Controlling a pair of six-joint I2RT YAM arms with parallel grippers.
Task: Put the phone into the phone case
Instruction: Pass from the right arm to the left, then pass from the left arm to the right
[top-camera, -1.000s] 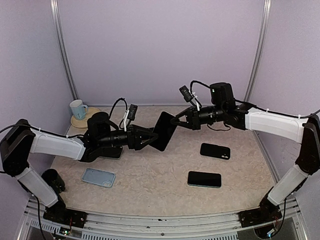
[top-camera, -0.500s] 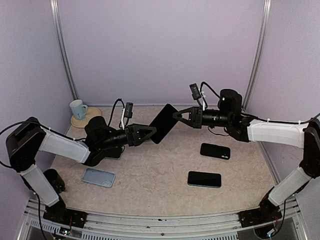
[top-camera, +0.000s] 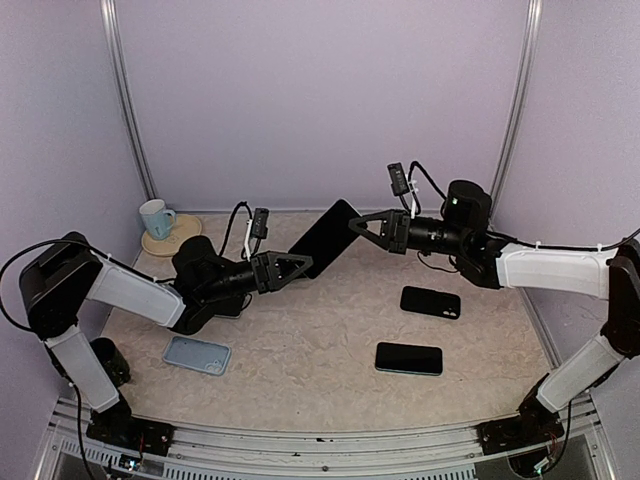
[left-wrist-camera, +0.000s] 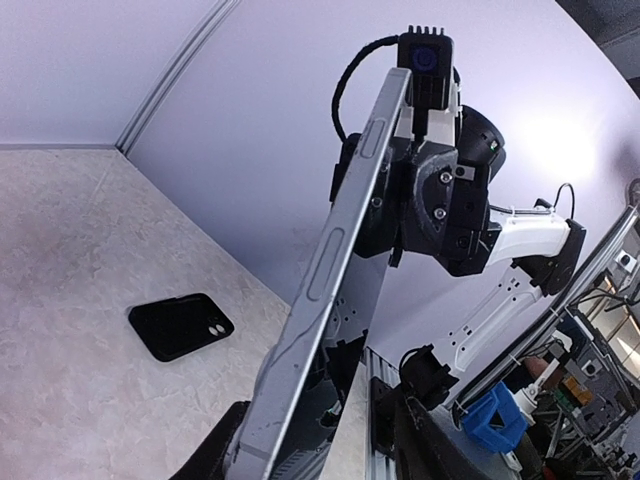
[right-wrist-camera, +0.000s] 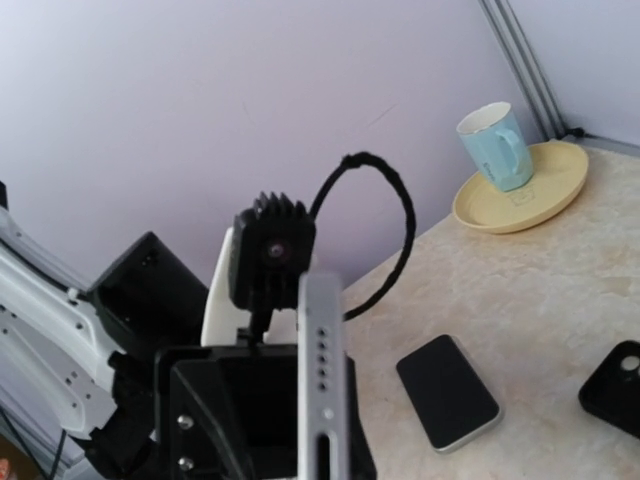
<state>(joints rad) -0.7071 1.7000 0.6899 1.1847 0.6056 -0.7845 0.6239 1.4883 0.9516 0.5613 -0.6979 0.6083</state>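
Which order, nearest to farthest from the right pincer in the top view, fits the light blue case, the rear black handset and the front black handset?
From the right pincer:
1. Rear black handset, right side, mid-table.
2. Front black handset, right side, nearer the arm bases.
3. Light blue case, left side, near the front.

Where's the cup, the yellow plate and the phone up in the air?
cup (top-camera: 155, 217): top view, its pale blue side.
yellow plate (right-wrist-camera: 552, 185): right wrist view, bare part beside the cup.
phone (top-camera: 325, 238): top view, middle of its dark face.
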